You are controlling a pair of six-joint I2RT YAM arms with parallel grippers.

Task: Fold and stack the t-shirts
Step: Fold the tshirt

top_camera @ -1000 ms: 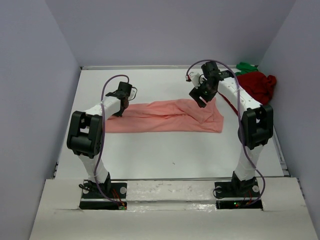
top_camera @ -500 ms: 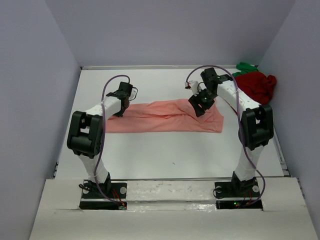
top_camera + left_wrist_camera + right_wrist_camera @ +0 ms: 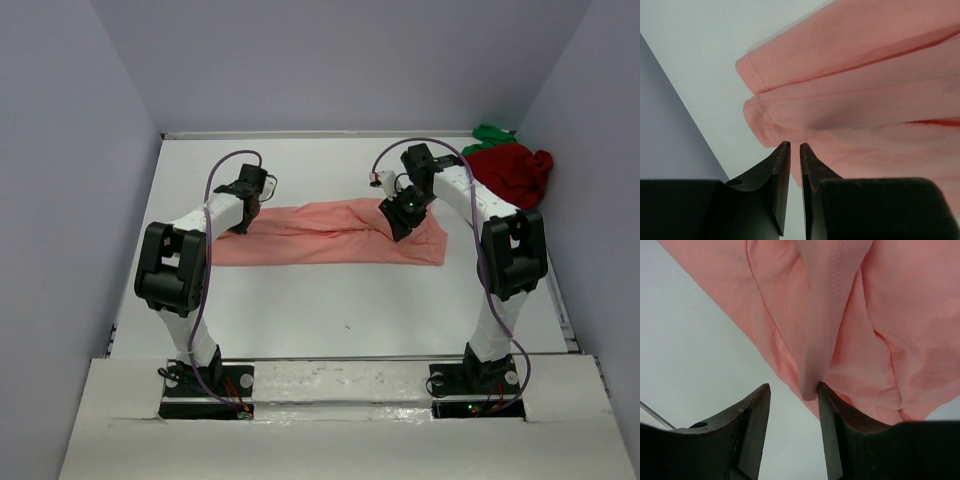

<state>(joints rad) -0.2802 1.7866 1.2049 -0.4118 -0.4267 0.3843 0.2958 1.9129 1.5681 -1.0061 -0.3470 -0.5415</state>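
Observation:
A salmon-pink t-shirt (image 3: 320, 235) lies folded into a long band across the middle of the table. My left gripper (image 3: 245, 212) sits at the band's far left corner. In the left wrist view its jaws (image 3: 794, 145) are nearly together, empty, just above the hemmed edge of the shirt (image 3: 865, 100). My right gripper (image 3: 402, 215) is down on the band's right part, open. A raised fold of the shirt (image 3: 812, 380) stands between its fingers, against the right one. A dark red t-shirt (image 3: 515, 170) is heaped at the back right, with a green crumple (image 3: 492, 133) behind it.
The white table (image 3: 330, 300) is boxed in by grey walls on the left, back and right. The dark red heap lies close to the right arm's elbow. Bare table shows in front of the pink band and behind it.
My right gripper has dropped from above the shirt's right end onto the cloth, and its jaws have narrowed around a fold. The left gripper and the shirt's left end have stayed still.

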